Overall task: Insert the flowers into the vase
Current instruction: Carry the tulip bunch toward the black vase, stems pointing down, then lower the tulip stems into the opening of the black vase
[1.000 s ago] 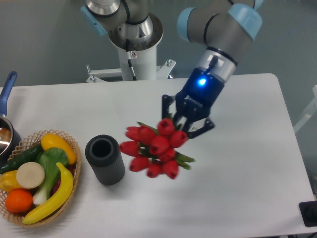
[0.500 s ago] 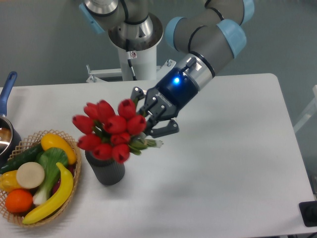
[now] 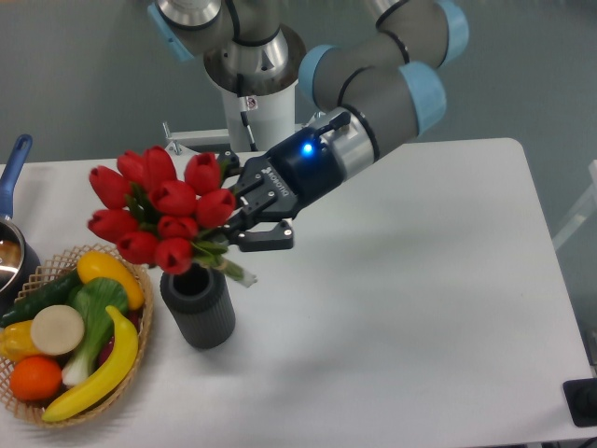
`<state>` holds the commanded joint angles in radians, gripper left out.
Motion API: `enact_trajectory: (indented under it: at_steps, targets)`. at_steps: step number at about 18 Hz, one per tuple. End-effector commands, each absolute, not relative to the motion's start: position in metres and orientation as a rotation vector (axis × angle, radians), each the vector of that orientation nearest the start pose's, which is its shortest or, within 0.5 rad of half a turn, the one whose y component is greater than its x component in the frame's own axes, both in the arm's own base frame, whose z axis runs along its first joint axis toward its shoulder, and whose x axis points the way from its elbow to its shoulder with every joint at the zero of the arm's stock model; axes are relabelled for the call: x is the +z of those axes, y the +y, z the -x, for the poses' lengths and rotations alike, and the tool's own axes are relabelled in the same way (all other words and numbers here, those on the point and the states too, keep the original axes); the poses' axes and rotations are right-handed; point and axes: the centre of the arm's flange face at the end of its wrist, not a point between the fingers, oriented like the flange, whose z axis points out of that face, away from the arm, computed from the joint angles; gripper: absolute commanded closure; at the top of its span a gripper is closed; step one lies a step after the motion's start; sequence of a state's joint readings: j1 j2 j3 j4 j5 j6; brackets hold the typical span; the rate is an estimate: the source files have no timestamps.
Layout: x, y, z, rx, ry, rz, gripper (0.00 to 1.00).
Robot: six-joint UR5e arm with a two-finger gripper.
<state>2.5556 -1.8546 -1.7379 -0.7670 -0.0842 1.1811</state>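
The claw (image 3: 227,235) grips the stems of the flowers (image 3: 156,210), holding the bunch tilted just above the vase (image 3: 198,306) so the stems can drop into its mouth.

White rectangular table (image 3: 438,308), spanning most of view. Round woven wicker basket (image 3: 140,280) near left edge, holding plastic produce: yellow banana (image 3: 98,369) along right rim, orange (image 3: 35,377) at front, pale cream round slice (image 3: 57,329) in middle, leafy green vegetable (image 3: 96,308) beside it, yellow pepper-like piece (image 3: 107,273) at back, dark green cucumber (image 3: 42,297) at left. Blue-handled metal pot (image 3: 13,201), cut off by left edge. Small black object (image 3: 582,401) at lower right corner, unclear.
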Motion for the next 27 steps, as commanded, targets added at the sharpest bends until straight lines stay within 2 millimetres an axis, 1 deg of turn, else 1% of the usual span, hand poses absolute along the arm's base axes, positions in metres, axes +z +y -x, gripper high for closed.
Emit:
enact_trajectory:
  at_steps: [4, 7, 9, 11, 12, 15, 16, 21, 27]
  targets:
    - [0.433, 0.508, 0.328, -0.563, 0.425, 1.442, 0.73]
    - [0.423, 0.505, 0.321, -0.578, 0.413, 1.444, 0.73]
    - [0.42, 0.504, 0.318, -0.584, 0.408, 1.446, 0.73]
    - [0.405, 0.501, 0.316, -0.591, 0.396, 1.449, 0.73]
    - [0.401, 0.5, 0.314, -0.588, 0.398, 1.445, 0.73]
    - [0.402, 0.499, 0.313, -0.6, 0.395, 1.41, 0.73]
    - [0.399, 0.5, 0.309, -0.61, 0.395, 1.41, 0.73]
    - [0.392, 0.503, 0.308, -0.623, 0.387, 1.414, 0.73]
    - [0.372, 0.503, 0.31, -0.646, 0.357, 1.428, 0.73]
